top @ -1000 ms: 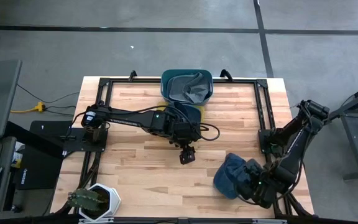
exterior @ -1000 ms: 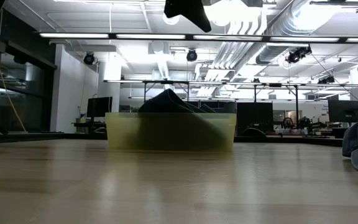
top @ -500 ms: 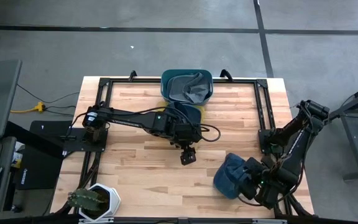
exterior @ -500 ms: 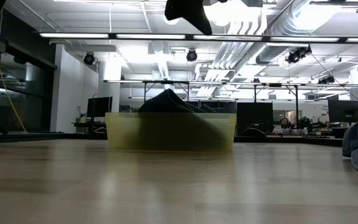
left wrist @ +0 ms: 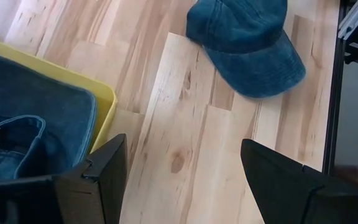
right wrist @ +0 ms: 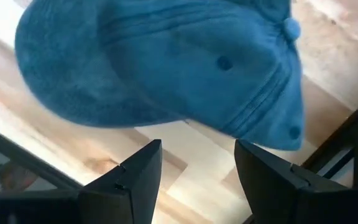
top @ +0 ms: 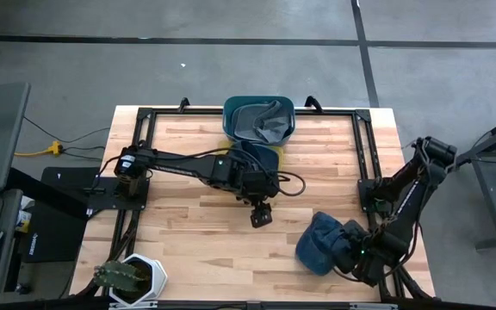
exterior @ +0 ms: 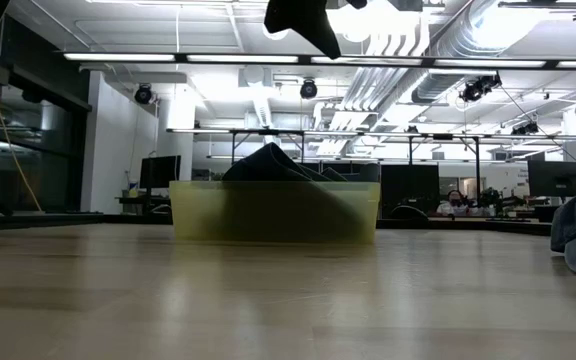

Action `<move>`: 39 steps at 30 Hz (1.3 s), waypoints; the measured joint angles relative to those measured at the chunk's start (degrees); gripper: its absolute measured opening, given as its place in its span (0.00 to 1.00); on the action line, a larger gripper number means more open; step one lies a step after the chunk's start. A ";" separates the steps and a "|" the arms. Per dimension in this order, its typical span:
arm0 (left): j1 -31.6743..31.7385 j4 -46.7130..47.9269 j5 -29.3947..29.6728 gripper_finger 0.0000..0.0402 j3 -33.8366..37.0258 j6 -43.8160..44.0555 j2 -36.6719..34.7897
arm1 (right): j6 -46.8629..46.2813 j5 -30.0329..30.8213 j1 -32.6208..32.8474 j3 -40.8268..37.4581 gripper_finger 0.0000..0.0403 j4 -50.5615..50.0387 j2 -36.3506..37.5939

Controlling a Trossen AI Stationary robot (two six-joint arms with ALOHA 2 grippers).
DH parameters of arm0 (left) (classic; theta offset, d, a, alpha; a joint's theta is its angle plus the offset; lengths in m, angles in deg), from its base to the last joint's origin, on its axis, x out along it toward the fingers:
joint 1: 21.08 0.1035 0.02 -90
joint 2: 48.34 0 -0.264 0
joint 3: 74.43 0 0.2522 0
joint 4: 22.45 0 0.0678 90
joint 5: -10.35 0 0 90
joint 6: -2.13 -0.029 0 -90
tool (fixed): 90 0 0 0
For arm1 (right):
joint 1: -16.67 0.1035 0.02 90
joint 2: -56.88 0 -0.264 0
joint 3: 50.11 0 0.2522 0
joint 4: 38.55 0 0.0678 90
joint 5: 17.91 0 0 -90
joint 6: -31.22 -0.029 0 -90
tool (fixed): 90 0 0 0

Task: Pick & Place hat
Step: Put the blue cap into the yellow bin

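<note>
Denim cap [top: 319, 242] is lying on the table [top: 188, 250] well apart from the bin [top: 258, 119], with the right gripper [right wrist: 194, 171] hovering over it, fingers spread and empty, seemingly lining up a grasp, while the left gripper [left wrist: 182, 171], also wide open and empty, is waiting near the bin.

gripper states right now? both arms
Left gripper: open, empty, over mid-table near the bin.
Right gripper: open, empty, poised beside the blue hat.

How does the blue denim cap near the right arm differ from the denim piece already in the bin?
The blue denim cap lies loose on the wooden table, domed, by the open right gripper. The denim piece sits crumpled inside the yellow bin at the table's far edge, near the open left gripper. Both are blue denim.
</note>
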State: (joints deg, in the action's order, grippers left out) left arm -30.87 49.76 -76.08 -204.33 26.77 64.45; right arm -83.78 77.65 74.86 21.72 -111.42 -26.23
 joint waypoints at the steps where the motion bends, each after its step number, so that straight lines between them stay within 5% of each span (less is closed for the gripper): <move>1: 0.00 0.02 -0.02 0.64 0.00 0.01 0.00 | -0.09 -0.02 0.00 -0.13 0.49 -0.56 0.27; 10: 0.00 0.15 -0.02 0.64 0.00 0.93 0.00 | -4.00 -4.62 -0.02 -0.07 0.49 -6.66 1.18; 24: 0.00 -0.02 0.00 0.64 0.02 2.04 0.00 | -4.40 0.15 -2.18 -0.15 0.49 -7.46 1.18; 39: 0.00 0.00 0.04 0.64 0.02 2.96 0.02 | -6.08 -1.66 -2.71 -8.96 0.49 1.99 1.35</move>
State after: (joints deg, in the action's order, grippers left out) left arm -30.87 49.76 -76.04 -204.31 29.73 64.48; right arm -89.86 75.99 72.15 12.76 -109.43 -24.88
